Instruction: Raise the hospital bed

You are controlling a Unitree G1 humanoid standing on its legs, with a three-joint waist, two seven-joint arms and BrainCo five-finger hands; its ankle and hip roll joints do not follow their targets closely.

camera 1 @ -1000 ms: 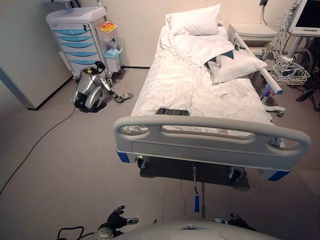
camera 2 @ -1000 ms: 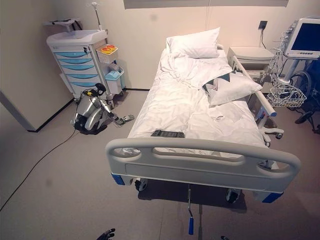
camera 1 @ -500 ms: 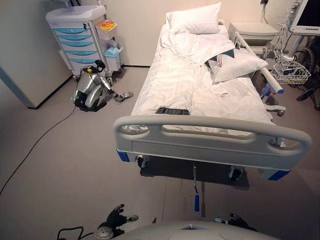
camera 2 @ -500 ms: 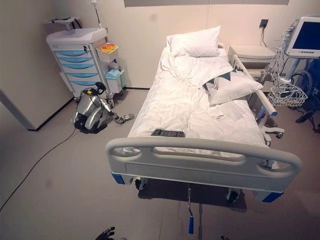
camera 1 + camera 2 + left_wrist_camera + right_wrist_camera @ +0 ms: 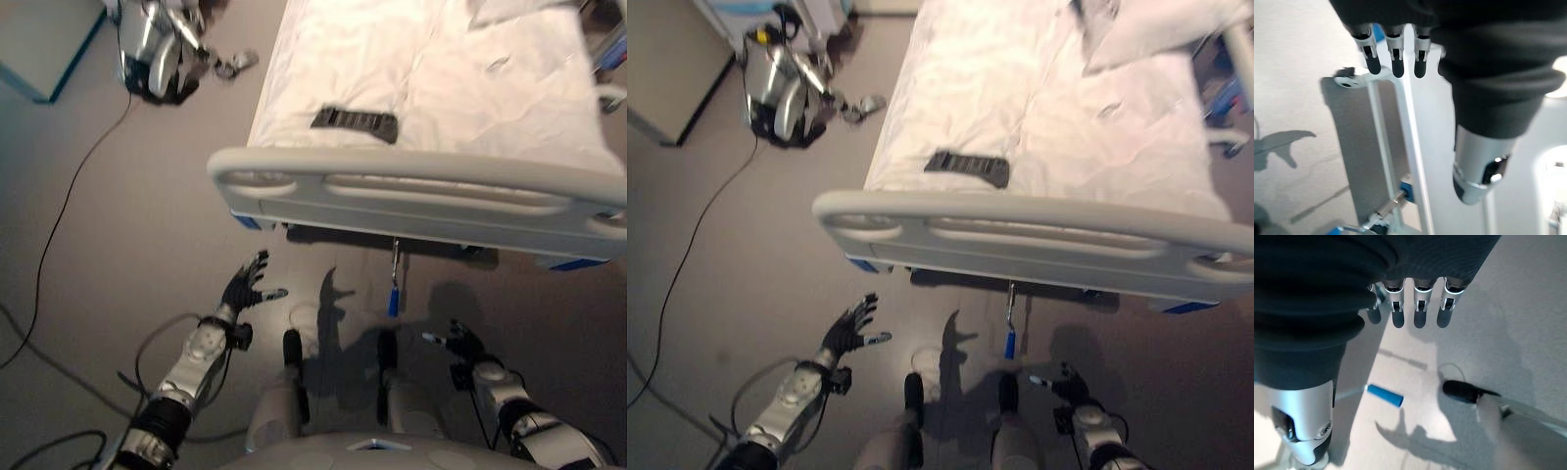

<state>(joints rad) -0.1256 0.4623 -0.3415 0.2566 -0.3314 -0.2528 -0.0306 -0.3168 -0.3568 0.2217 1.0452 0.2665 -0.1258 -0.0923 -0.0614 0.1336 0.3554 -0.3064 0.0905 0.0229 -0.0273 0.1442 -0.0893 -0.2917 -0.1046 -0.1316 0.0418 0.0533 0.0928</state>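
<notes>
The white-sheeted hospital bed with its grey plastic footboard [image 5: 411, 196] stands ahead. Under it hangs the blue-handled metal crank [image 5: 393, 294], untouched. Left hand [image 5: 245, 289] hovers over the floor, fingers spread wide; right hand [image 5: 460, 345] hangs relaxed and empty near the crank.

Silver-grey arms, dark ribbed wrist covers (silver fingers dark-tipped).

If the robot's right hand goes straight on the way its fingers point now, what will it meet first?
Probably the blue-handled crank hanging under the footboard. The right hand, fingers straight, points roughly toward it over bare floor. Depth is unclear, so it may pass below or beside the handle.
</notes>
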